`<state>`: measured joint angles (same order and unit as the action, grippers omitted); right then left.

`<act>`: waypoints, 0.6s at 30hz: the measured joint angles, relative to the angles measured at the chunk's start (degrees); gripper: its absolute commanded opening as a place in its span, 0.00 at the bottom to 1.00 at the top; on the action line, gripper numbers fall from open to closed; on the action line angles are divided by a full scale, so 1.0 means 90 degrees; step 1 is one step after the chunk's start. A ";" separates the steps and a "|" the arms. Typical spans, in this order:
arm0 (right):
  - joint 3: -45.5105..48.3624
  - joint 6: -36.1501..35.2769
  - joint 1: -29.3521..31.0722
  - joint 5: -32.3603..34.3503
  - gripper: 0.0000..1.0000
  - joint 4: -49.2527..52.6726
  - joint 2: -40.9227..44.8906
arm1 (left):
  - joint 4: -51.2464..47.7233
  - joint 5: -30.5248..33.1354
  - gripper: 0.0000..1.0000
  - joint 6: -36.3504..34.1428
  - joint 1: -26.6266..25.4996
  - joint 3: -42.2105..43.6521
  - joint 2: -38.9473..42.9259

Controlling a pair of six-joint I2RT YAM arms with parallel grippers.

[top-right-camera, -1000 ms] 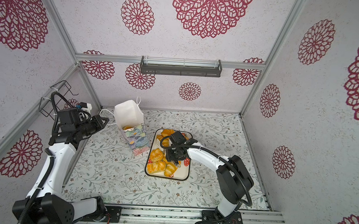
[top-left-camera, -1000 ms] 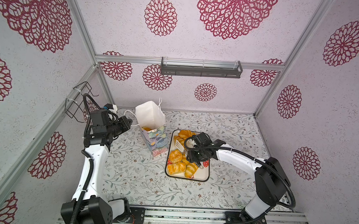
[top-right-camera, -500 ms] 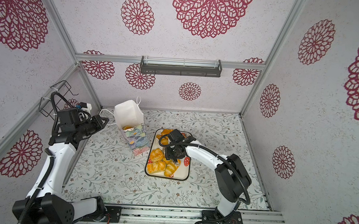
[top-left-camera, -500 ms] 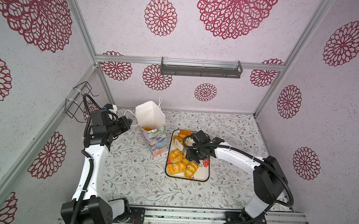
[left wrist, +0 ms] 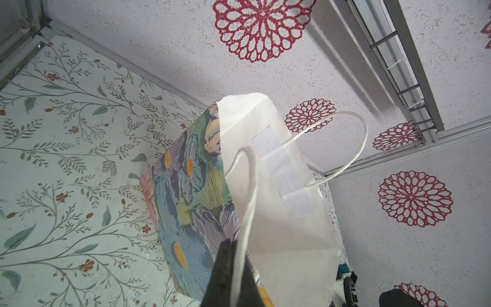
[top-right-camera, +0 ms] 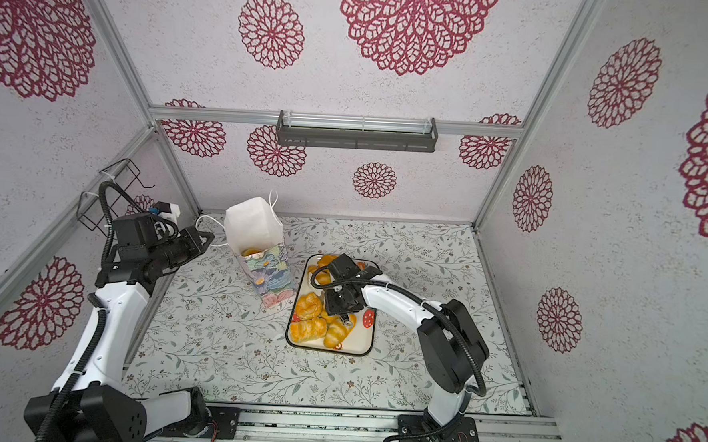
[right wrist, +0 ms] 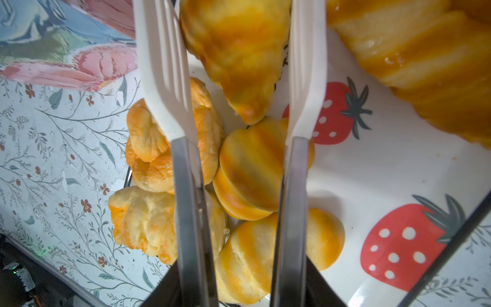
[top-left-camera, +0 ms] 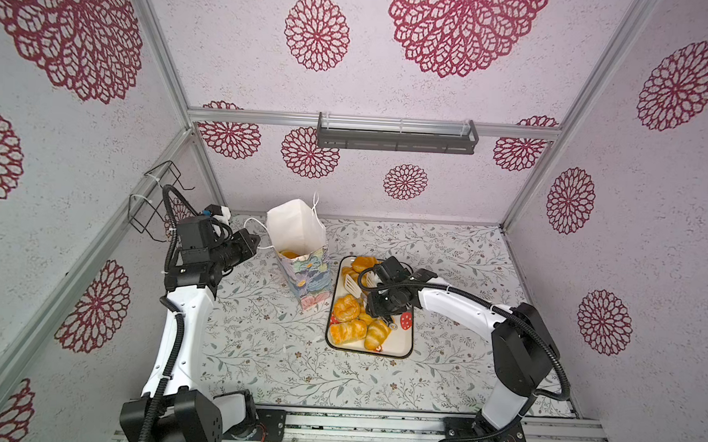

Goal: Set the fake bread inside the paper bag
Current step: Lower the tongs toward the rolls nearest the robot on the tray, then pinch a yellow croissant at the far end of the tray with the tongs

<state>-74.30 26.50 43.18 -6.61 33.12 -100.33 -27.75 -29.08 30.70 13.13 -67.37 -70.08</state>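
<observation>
The paper bag (top-left-camera: pixel 297 231) (top-right-camera: pixel 254 225) stands upright at the back left with one piece of bread (top-left-camera: pixel 290 253) inside. My left gripper (top-left-camera: pixel 255 242) (left wrist: pixel 235 243) is shut on its white cord handle (left wrist: pixel 245 207), beside the bag's rim. Several pieces of fake bread (top-left-camera: pixel 345 307) (top-right-camera: pixel 308 305) lie on the strawberry tray (top-left-camera: pixel 400 343) (top-right-camera: pixel 362 339). My right gripper (top-left-camera: pixel 377 300) (right wrist: pixel 239 289) is shut on white-tipped tongs (right wrist: pixel 164 66). The tong tips straddle a croissant (right wrist: pixel 236 47). A long loaf (right wrist: pixel 425 66) and rolls (right wrist: pixel 249 170) lie close by.
The tray sits right of the bag, almost touching its base. A wire basket (top-left-camera: pixel 154 199) hangs on the left wall and a dark shelf (top-left-camera: pixel 396 135) on the back wall. The floral tabletop (top-left-camera: pixel 446 252) stretches to the right, and a metal rail (top-left-camera: pixel 374 431) runs along the front.
The tong arms in my right gripper have come closer together around the croissant, and that gripper has shifted slightly left. The left arm and the bag have not moved.
</observation>
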 measured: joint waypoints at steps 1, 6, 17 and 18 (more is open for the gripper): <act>0.0000 -0.0007 0.0000 0.0019 0.41 0.0007 0.0000 | 0.0000 0.0000 0.00 0.0000 0.0000 0.0000 0.0000; 0.0000 -0.0032 0.0000 0.0097 0.31 0.0024 0.0002 | 0.0000 0.0000 0.00 0.0000 0.0007 0.0002 0.0000; 0.0092 -0.0049 0.0005 0.0216 0.29 0.0075 0.0515 | 0.0000 -0.0002 0.00 0.0002 0.0007 0.0005 0.0000; 0.0092 -0.0051 0.0005 0.0226 0.29 0.0080 0.0597 | 0.0002 -0.0002 0.00 0.0002 0.0007 0.0005 0.0000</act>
<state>-73.47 26.04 43.22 -4.58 33.85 -94.96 -27.73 -29.10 30.72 13.19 -67.33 -70.08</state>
